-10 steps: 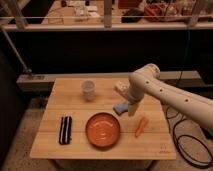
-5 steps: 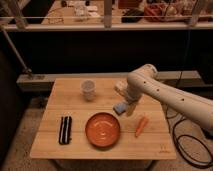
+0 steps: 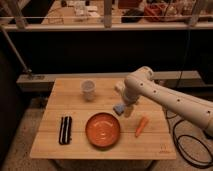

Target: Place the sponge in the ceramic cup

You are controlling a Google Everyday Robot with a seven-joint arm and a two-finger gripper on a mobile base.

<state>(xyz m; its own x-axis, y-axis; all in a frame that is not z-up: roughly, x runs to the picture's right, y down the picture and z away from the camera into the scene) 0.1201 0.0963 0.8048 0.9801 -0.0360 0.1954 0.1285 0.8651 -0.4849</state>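
Locating the sponge (image 3: 119, 108): a small light-blue block on the desk (image 3: 62, 100), just off the desk's middle toward 2 o'clock, with 12 o'clock taken as the far edge.
Sponge contact: it lies below the gripper's tip; whether the two touch cannot be told.
Gripper (image 3: 123, 103): directly above the sponge at its 1 o'clock side, pointing down, jaws spread wide and not clamped on anything.
Arm (image 3: 170, 100): white and thick, reaching in from the picture's right edge at 4 o'clock and bending down at a rounded joint over the sponge.
Ceramic cup (image 3: 88, 89): pale, round, upright, mouth up, at 10 o'clock from the sponge and well apart from it, near the far edge of the desk.
Orange plate (image 3: 102, 129): wide and shallow, at 7 o'clock from the sponge, near it but not touching, toward the front of the desk.
Orange carrot-like piece (image 3: 142, 126): slim and slanted, at 4 o'clock from the sponge, right of the plate and apart from it.
Striped object (image 3: 65, 130): black-and-white oblong lying lengthwise at 8 o'clock from the sponge, near the left edge, well apart from the plate.
Desk: light wood, rectangular.
Cable (image 3: 186, 146): black, looping on the floor beyond the desk's right side.
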